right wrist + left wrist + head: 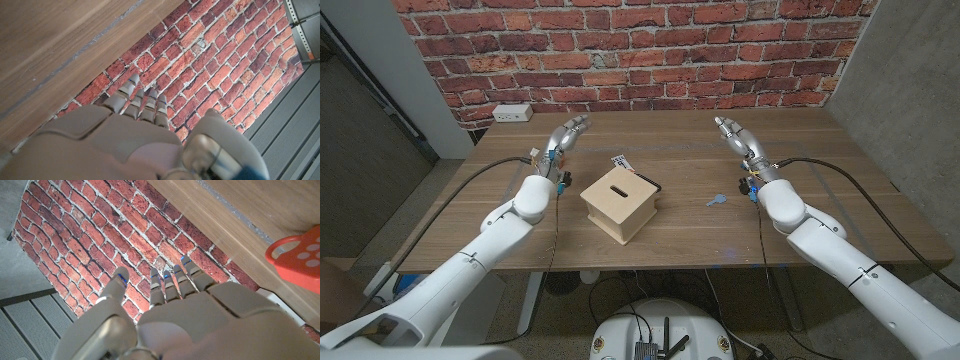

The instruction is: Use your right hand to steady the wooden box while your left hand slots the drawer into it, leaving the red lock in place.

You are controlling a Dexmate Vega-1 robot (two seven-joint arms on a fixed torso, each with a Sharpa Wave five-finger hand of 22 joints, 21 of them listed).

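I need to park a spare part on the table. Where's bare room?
Bare wood lies between the wooden box and the right hand, and along the table front edge. It is also mostly bare between the box and the left hand.

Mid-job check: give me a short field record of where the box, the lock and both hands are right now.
box: light wooden box with a slot in its top, standing at the middle of the wooden table
lock: red plastic lock, seen on the table in the left wrist view
left hand: left hand raised left of the box, fingers spread, holding nothing
right hand: right hand raised right of the box, holding nothing
contact: neither hand touches the box
other: small blue item on the table near the right arm
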